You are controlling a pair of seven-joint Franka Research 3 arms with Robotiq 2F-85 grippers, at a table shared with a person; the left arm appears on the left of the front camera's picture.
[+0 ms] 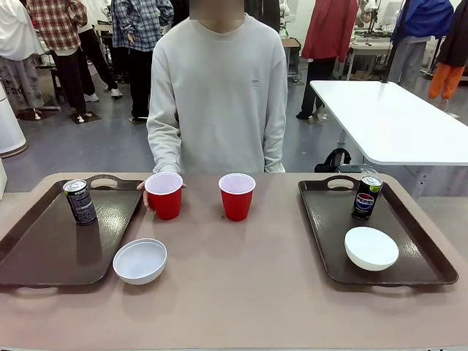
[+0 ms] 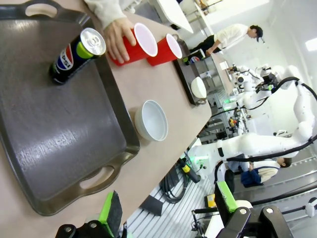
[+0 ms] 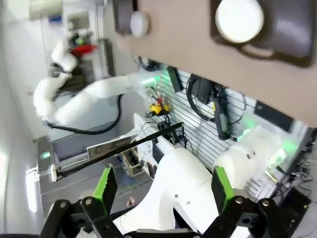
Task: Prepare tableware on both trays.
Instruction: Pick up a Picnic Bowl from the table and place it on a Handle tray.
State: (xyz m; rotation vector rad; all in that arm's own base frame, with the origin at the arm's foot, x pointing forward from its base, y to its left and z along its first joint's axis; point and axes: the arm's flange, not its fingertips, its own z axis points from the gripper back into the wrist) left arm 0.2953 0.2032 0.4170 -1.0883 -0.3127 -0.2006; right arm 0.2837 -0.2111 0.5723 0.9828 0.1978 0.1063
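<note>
left gripper (image 2: 168, 210): fingers apart, nothing between them, off the near edge of the beige desk (image 1: 248, 292), by the left tray's handle.
right gripper (image 3: 163, 191): fingers apart, empty; desk edge sits at 12–1 o'clock in its wrist view.

Front view:
- left dark brown rectangular plastic tray (image 1: 44, 248): black-green drink can (image 1: 80, 201) upright on it, toward the far rim.
- first small round white bowl (image 1: 140, 260): on the desk at 5 o'clock from that can, just beside the tray's right rim, off the tray.
- right dark brown rectangular plastic tray (image 1: 329, 230): dark blue Pepsi can (image 1: 367, 196) upright near the far rim. The second small round white bowl (image 1: 371, 248) is inside the tray at 6 o'clock from the can.
- two red plastic cups with white insides, upright on the desk between the trays, side by side, apart: left cup (image 1: 164, 194), right cup (image 1: 237, 196) at its 3 o'clock.
- person's hand (image 2: 116, 42) is wrapped on the left cup.
</note>
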